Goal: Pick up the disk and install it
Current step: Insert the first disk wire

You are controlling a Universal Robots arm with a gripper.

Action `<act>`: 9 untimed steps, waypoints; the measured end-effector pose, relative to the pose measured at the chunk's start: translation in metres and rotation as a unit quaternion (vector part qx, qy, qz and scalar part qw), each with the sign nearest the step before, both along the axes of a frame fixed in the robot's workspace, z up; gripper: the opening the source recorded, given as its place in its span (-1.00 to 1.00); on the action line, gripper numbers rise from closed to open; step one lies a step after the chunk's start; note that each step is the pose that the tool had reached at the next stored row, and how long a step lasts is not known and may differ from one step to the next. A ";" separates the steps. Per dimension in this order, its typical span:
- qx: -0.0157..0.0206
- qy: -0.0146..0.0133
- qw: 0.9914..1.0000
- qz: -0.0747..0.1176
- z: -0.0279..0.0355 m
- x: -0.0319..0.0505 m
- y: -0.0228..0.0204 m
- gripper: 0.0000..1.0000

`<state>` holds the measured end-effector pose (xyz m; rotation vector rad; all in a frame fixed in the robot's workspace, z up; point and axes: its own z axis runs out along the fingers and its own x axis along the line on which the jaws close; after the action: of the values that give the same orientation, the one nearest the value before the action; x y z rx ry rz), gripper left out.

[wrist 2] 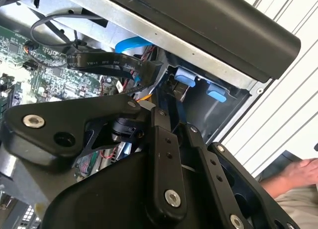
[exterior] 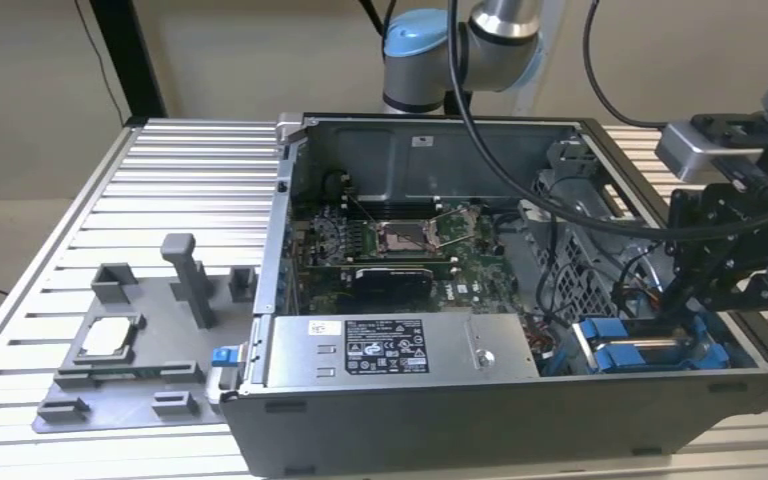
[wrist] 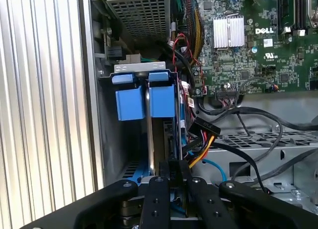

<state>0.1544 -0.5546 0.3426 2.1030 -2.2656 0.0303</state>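
Gripper (wrist: 173, 172) clamped on the near end of the disk (wrist: 163, 114), down in the drive bay (wrist: 107, 139) at the case corner; looks like the seating step, disk mostly in; best done by pushing straight along the slot, disk square to the bay wall, clear of the cable bundle (wrist: 201, 139) just beside; disk stands on edge, long axis running away from the gripper, blue tab end farthest, toward the power supply (wrist: 136, 13); second blue carrier (wrist: 129, 97) sits alongside.

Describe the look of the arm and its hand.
The arm is silver-grey tubing with a light blue joint cap; black cables trail alongside it. The hand is matte black, built of hinged link plates with silver screw heads.
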 end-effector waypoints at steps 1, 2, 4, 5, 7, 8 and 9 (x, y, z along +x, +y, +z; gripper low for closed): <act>0.000 0.000 1.000 0.000 0.0000 0.0000 0.0000 -1.00; 0.000 0.000 1.000 -0.001 -0.0001 0.0000 0.0000 -1.00; 0.000 0.000 1.000 -0.001 -0.0002 0.0000 0.0000 -1.00; 0.000 0.000 1.000 -0.002 -0.0002 0.0000 0.0000 -1.00; 0.000 0.000 1.000 -0.003 -0.0004 0.0000 0.0000 -1.00; 0.000 0.000 1.000 -0.003 -0.0004 0.0000 0.0000 -1.00; 0.000 0.000 1.000 -0.004 -0.0004 0.0000 0.0000 -1.00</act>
<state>0.1544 -0.5546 0.3422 2.0932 -2.2746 0.0300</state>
